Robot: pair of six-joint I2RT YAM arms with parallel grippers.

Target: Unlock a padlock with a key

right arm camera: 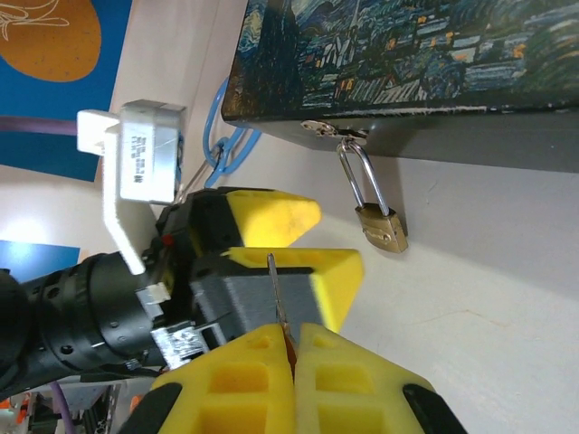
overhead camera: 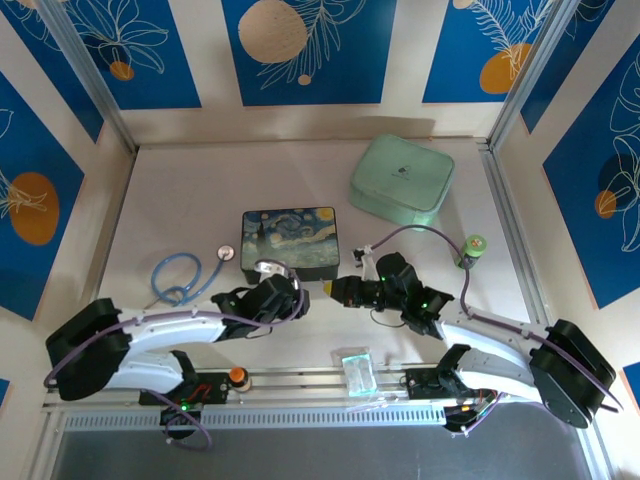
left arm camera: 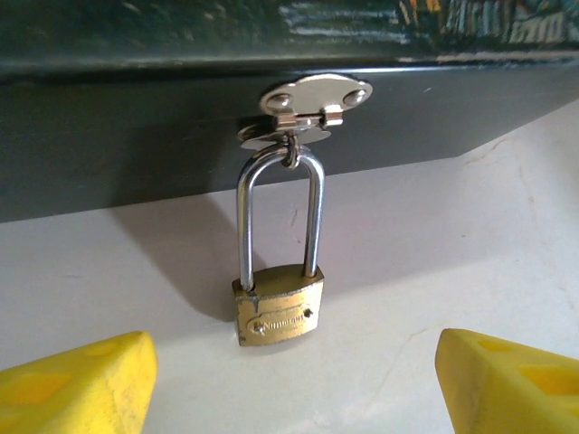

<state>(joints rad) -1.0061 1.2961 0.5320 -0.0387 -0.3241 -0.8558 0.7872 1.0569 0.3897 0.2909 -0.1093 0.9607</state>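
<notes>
Padlock dangles from the clasp on the box, left gripper spread wide, seemingly to steady it, right gripper pinching the key blade-out.

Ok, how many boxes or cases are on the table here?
2. The painted box sits in the middle, the padlock hanging from its front clasp; the mint-green case lies beyond it, to the right. Nothing looks likely to hide another.

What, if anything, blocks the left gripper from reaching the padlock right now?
Probably nothing, so yes, it looks reachable. The left gripper stands open straight in front of the padlock, which hangs from the clasp on the box. There is bare table between the gripper and the lock.
</notes>
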